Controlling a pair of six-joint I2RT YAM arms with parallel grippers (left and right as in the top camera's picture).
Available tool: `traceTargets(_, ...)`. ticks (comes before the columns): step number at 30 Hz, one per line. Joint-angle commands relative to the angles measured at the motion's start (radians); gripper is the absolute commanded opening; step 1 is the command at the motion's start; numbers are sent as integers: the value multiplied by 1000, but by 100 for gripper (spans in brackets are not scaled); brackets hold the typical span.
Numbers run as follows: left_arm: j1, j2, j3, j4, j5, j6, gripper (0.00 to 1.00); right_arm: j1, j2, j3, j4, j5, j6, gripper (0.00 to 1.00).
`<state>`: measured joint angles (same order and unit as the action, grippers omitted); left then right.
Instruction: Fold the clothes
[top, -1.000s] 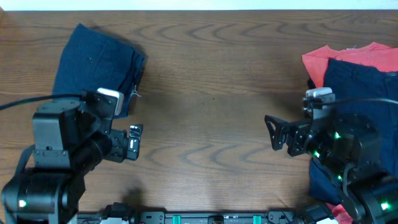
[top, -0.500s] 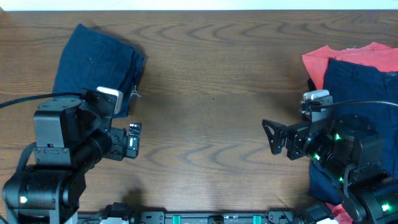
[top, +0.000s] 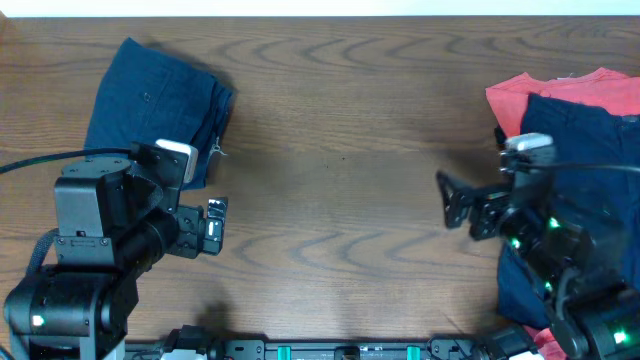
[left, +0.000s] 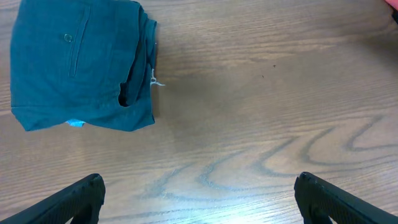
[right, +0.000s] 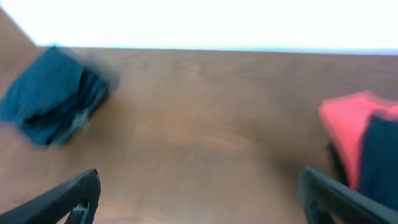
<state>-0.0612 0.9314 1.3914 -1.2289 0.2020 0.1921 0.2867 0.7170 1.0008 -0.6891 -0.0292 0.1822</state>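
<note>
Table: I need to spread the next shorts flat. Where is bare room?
The table is bare across its middle, between the folded navy shorts at left and the coral shirt under navy clothes at right. Crowded: that right pile, plus the left end effector and right end effector hovering at the near side.

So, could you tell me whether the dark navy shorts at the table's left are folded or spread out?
Folded: the dark navy shorts form a compact block, stacked layers showing along one edge, buttoned pocket on top.
</note>
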Motion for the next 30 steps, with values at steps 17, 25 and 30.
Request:
traceTargets(17, -4, 2, 7, -1, -9, 16, 98, -264, -647, -765, 350, -27, -93, 99)
traceTargets(25, -4, 2, 7, -1, -9, 16, 98, -264, -712, -993, 613, -27, -93, 99)
traceTargets(30, -4, 2, 7, -1, -9, 16, 98, -264, -712, -995, 621, -27, -93, 99)
